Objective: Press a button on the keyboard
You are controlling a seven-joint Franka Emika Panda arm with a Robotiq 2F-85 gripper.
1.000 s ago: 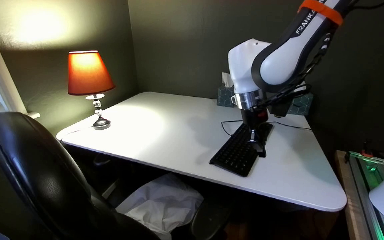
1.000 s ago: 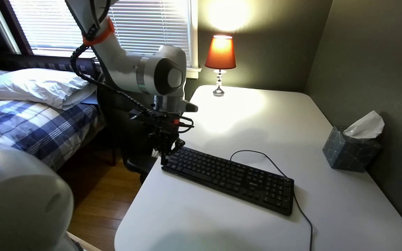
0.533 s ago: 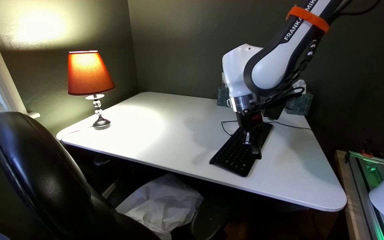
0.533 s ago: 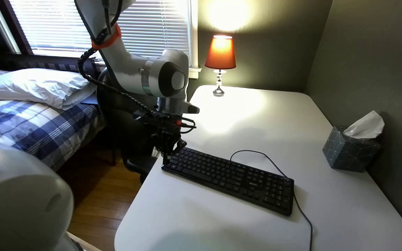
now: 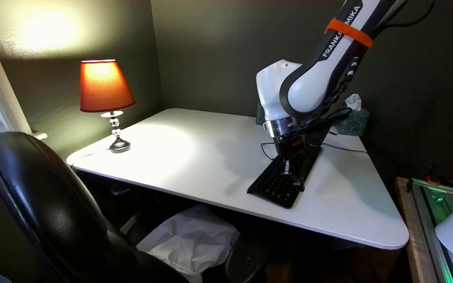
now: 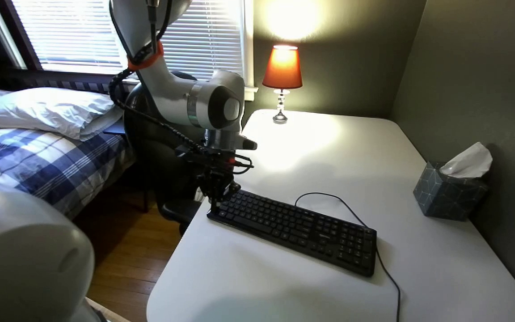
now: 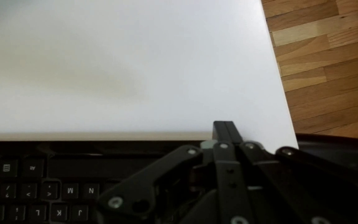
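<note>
Black jointed gripper (image 7: pixel 225 128), jaws together, stood at one end of a flat black rectangular keyboard (image 6: pixel 291 226); contact could not be judged. Keyboard lay on a white, round-cornered surface (image 6: pixel 351 165). Farther off stood an orange-red-shaded, dark-based lamp (image 6: pixel 282 78).

Wrist-view keyboard (image 7: pixel 57 179) cropped, partly behind gripper (image 7: pixel 226 129)

Wooden floor (image 7: pixel 328 77) shows right of the fingers (image 7: pixel 221 132) in the wrist view; in an exterior view, a bed (image 6: pixel 52 154) stands left, window (image 6: pixel 215 33) and lamp (image 6: pixel 283 71) bright beyond.
</note>
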